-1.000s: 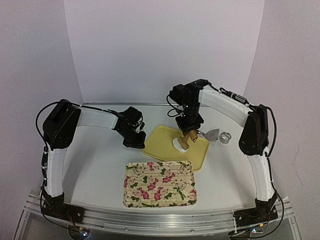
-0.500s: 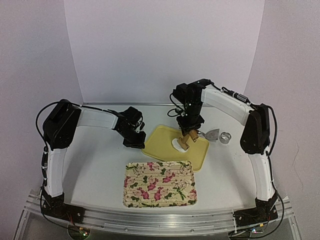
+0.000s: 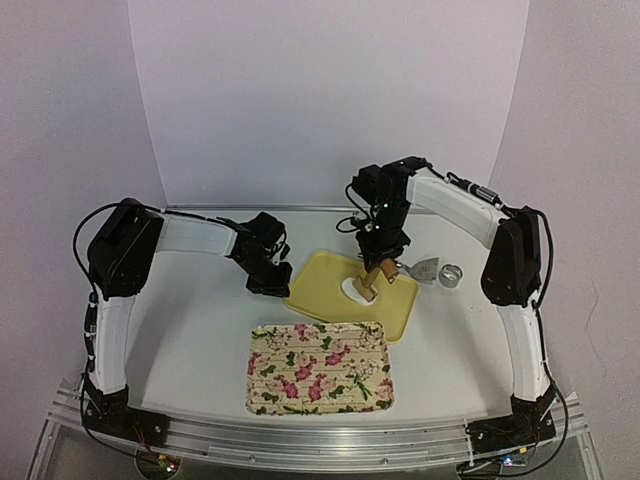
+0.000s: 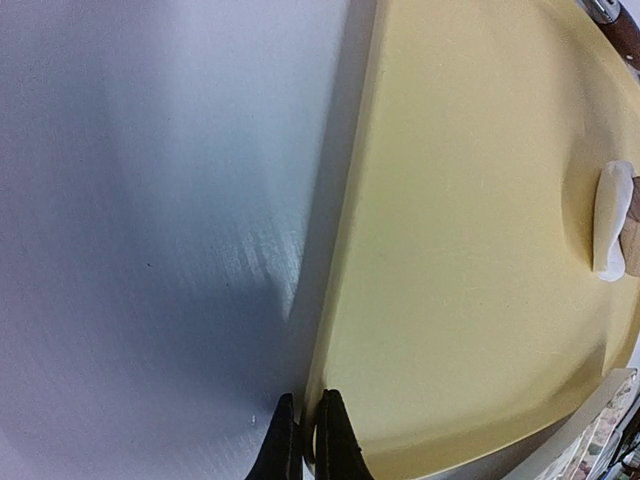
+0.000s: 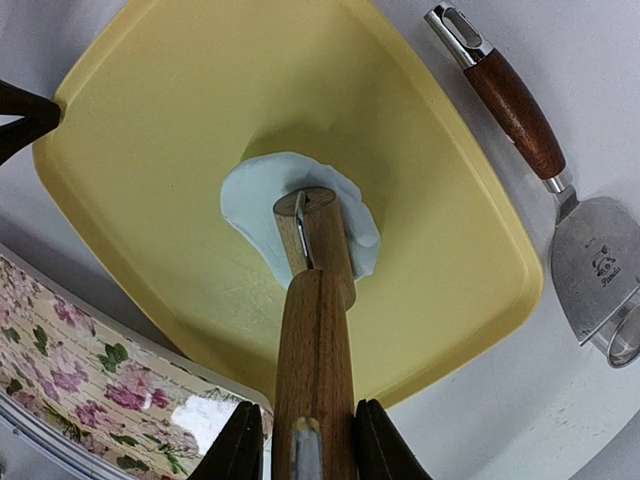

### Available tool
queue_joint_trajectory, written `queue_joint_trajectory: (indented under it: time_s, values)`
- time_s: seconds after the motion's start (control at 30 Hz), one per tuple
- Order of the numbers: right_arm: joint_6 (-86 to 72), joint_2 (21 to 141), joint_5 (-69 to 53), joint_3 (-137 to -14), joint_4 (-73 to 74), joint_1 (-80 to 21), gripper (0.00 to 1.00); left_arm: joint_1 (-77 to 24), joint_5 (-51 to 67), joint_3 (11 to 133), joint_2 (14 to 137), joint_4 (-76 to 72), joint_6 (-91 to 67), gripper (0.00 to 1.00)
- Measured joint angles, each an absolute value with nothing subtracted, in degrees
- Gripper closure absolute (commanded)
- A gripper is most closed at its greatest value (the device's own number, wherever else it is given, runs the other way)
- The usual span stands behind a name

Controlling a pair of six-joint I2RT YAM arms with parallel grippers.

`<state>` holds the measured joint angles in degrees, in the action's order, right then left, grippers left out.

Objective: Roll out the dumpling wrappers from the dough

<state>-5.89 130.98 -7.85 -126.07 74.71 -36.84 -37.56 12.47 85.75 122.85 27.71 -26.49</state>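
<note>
A white, flattened piece of dough (image 5: 250,195) with an uneven edge lies in the middle of the yellow tray (image 5: 150,130). No cut dumpling wrappers are in view. My right gripper (image 5: 305,425) is shut on the handle of a wooden rolling pin (image 5: 315,340), whose roller rests on the dough. From above, the right gripper (image 3: 385,262) hangs over the pin (image 3: 375,277) and the dough (image 3: 354,289). My left gripper (image 4: 302,425) is shut on the rim of the yellow tray (image 4: 480,250) at its left edge. From above, the left gripper (image 3: 275,285) sits beside the tray (image 3: 320,285).
A floral tray (image 3: 320,368) lies in front of the yellow one, near its front edge. A metal scraper with a wooden handle (image 5: 520,110) and a metal ring cutter (image 3: 452,275) lie on the table to the right of the yellow tray.
My right wrist has shifted slightly back and right, and the rolling pin has moved a little over the dough. The left arm has held still on the tray's rim.
</note>
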Motion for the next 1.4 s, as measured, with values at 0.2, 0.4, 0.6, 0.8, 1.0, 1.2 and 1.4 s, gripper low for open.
queue_joint_trajectory:
  time_s: [0.2,0.4,0.6,0.8,1.0,1.2,1.4]
  values:
    - [-4.7,131.6,-9.6,-126.8,75.1,-36.2,1.0,-37.6,12.9,86.3,123.1,28.4,-26.4,1.0]
    - [-3.9,132.0,-10.8,-127.1,75.3,-35.9,1.0,-37.5,13.3,87.0,123.5,29.2,-26.3,1.0]
    - [-3.2,132.4,-11.9,-127.5,75.5,-35.6,1.0,-37.5,13.4,87.0,123.5,29.2,-26.3,1.0]
    - [-3.0,132.8,-13.2,-127.9,75.7,-35.3,1.0,-37.5,13.4,87.0,123.6,29.2,-26.3,1.0]
    - [-3.0,133.0,-14.2,-127.9,75.7,-35.1,1.0,-37.5,13.5,87.0,123.6,29.1,-26.4,1.0]
    - [-3.0,133.1,-15.1,-127.9,75.7,-34.9,1.0,-37.5,13.6,87.0,123.6,29.1,-26.4,1.0]
    - [-3.0,133.5,-16.1,-128.3,75.9,-34.9,1.0,-37.5,13.6,87.0,123.6,29.1,-26.4,1.0]
